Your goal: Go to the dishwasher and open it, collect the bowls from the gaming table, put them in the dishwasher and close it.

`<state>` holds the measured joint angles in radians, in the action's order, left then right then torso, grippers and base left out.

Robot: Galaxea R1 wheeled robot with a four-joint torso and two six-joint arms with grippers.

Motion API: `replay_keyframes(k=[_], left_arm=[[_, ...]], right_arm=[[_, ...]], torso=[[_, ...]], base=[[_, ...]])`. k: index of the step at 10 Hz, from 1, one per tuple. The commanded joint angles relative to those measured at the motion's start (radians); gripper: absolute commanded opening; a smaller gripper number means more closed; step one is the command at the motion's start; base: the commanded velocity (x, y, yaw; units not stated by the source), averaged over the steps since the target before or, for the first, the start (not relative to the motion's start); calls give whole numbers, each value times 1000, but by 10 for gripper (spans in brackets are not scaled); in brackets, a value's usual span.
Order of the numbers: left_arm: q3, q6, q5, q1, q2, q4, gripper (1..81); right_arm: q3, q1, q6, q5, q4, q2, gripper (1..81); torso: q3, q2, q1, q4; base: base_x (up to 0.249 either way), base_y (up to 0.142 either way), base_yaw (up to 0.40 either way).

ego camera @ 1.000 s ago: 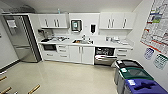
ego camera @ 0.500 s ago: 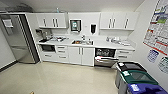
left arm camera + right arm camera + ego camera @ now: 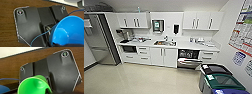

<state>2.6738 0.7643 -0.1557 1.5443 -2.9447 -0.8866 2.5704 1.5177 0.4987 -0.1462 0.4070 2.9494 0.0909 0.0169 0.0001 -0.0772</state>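
Stainless-steel dishwasher [image 3: 189, 59] door partly down, round blue plastic bowl [image 3: 68, 31] at left wrist, small green plastic bowl [image 3: 33, 85] at right wrist, grip of either pincer impossible to tell

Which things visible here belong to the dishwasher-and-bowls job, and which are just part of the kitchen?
Job:
- dishwasher, door partly open under the counter
- blue bowl, in the left wrist view
- green bowl, in the right wrist view

Just there:
- fridge
- sink
- white cabinets
- lidded bins
- wall posters
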Motion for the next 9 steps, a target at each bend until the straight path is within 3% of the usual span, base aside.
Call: replay_keyframes(k=[1,9], left_arm=[[-9,4,12,-32,-4,-9,10],[-9,4,8,-32,-2,-9,10]], right_arm=[[-4,-40,0,39,12,-2,10],[-3,-38,0,39,10,-2,10]], torso=[[0,0,0,0],[0,0,0,0]], base=[[160,-65,0],[158,-8,0]])
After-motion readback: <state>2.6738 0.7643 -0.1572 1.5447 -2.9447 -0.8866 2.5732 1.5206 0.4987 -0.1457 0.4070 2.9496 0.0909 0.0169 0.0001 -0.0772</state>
